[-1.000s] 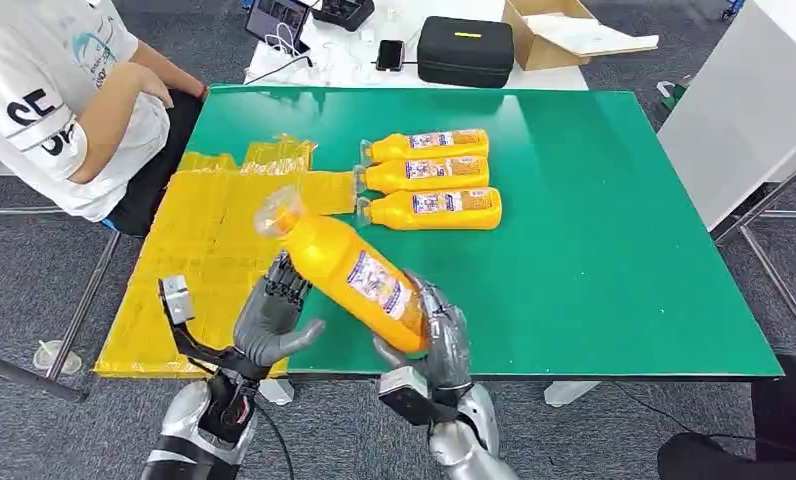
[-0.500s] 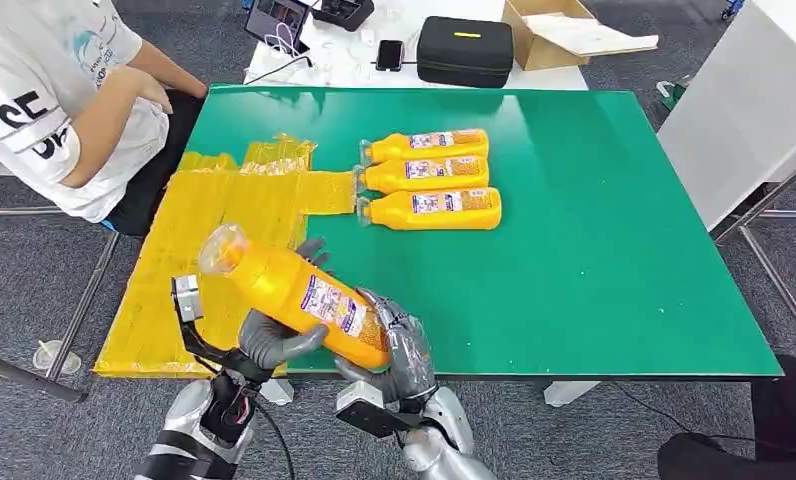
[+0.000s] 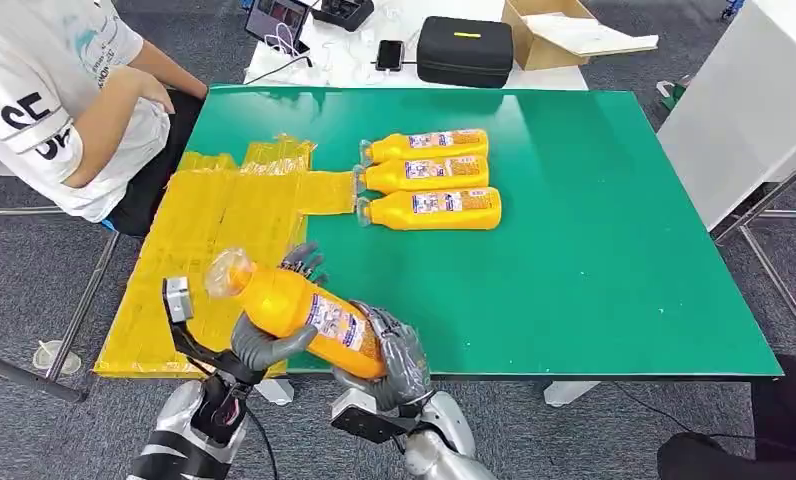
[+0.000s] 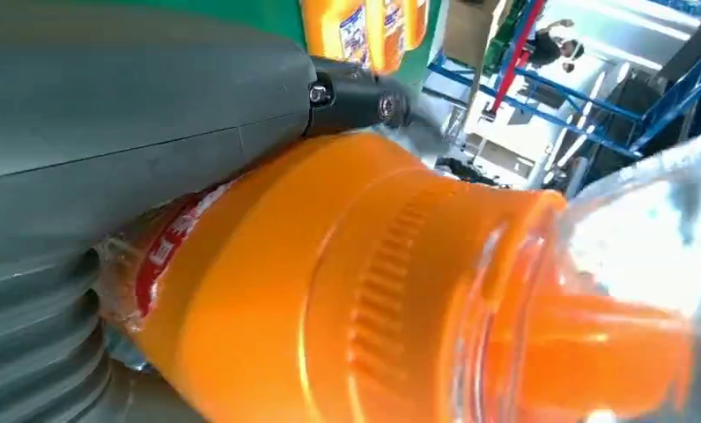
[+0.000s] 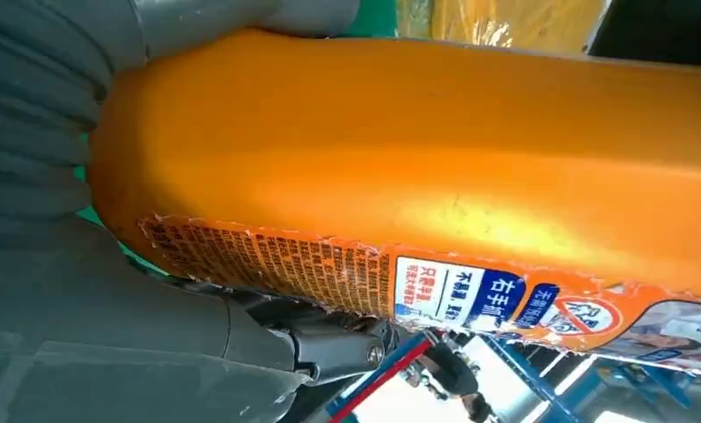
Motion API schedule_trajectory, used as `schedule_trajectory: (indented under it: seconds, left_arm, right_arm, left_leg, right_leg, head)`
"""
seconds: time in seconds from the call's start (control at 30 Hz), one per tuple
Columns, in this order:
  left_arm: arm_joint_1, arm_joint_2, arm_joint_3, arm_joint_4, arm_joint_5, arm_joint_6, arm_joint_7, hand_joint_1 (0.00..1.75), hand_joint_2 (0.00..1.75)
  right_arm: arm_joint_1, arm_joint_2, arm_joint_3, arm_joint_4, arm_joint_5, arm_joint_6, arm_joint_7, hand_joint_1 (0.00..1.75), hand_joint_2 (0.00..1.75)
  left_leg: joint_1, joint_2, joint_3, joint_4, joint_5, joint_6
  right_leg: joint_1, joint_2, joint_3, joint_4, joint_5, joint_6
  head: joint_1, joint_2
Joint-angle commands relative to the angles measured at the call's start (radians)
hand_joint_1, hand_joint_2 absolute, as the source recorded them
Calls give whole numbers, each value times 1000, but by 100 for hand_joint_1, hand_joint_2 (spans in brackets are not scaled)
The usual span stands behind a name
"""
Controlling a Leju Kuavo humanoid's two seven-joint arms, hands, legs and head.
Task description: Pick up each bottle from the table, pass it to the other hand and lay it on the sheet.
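Here, green table (image 3: 594, 260), yellow sheet (image 3: 214, 225), grey carpet (image 3: 34, 290)

Orange bottle (image 3: 296, 309) in both hands

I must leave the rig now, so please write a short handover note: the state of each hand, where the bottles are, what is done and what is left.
Both hands are on one orange bottle above the table's near edge: right hand grips its base, left hand closes around its upper body.
Three bottles lie side by side on the green table.
The yellow sheet carries no bottle.
Left: finish the handover, lay this bottle on the sheet, then the other three.
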Motion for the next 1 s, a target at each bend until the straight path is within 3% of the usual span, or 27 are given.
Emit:
schedule_trajectory:
  seconds: [0.03, 0.4, 0.43, 0.47, 0.6, 0.63, 0.67, 0.87, 1.0]
  left_arm:
    - [-17, 33, -62, 75, -71, -18, -58, 175, 175]
    - [-24, 30, -67, 85, -43, -49, -33, 175, 175]
    - [-26, 26, -56, 90, -21, -41, -20, 175, 175]
    - [-27, 24, -49, 92, -8, -41, -13, 175, 175]
    - [-31, 26, -46, 92, -1, -42, -7, 175, 175]
    - [-29, 24, -37, 87, 7, -29, -3, 175, 175]
    - [-33, 21, -17, 82, 21, -10, -5, 175, 175]
    - [-183, 49, 186, 210, 98, 146, 49, 175, 175]
    - [-229, 69, 223, 238, 73, 153, 59, 175, 175]
  right_arm:
    - [-39, 13, -15, 54, 5, 11, 2, 175, 175]
    - [-49, 20, -42, 64, 20, -13, 3, 175, 175]
    - [-55, 22, -47, 80, 46, -35, 27, 162, 175]
    - [-54, 21, -54, 76, 63, -35, 39, 106, 175]
    - [-53, 21, -56, 77, 66, -35, 40, 106, 175]
    - [-43, 26, -94, 57, 116, -35, 58, 0, 175]
    - [-40, 41, -132, 57, 138, -35, 62, 0, 0]
    - [-44, 29, -157, -46, 47, 13, 81, 0, 0]
    - [-35, 14, -149, -95, 37, 24, 100, 0, 0]
  left_leg:
    - [0, 1, 6, -1, -1, 1]
    - [0, 1, 2, -1, 0, 1]
    - [-1, 1, 2, -1, 0, 1]
    - [0, 1, 4, -1, -1, 1]
    - [0, 0, 3, -1, -1, 1]
    - [0, 1, 2, -1, 0, 1]
    - [0, 0, 2, -1, 0, 1]
    - [0, 0, 2, 0, 0, 1]
    - [1, 0, 1, 0, 1, 0]
  right_leg:
    - [0, 0, 5, -1, -1, -2]
    - [0, 0, 2, 0, 0, -1]
    - [0, 0, 2, 0, 0, -1]
    - [0, 0, 4, -1, -1, -1]
    - [0, 0, 3, -1, 0, -1]
    - [0, 0, 2, 0, 0, -1]
    - [0, 0, 2, 0, -1, -1]
    - [1, -1, 2, 0, 0, -1]
    - [1, -1, 1, 0, 1, -1]
  head:
    - [0, 0]
    - [0, 0]
    - [0, 0]
    - [0, 0]
    - [0, 0]
    - [0, 0]
    - [0, 0]
    - [0, 0]
    - [0, 0]
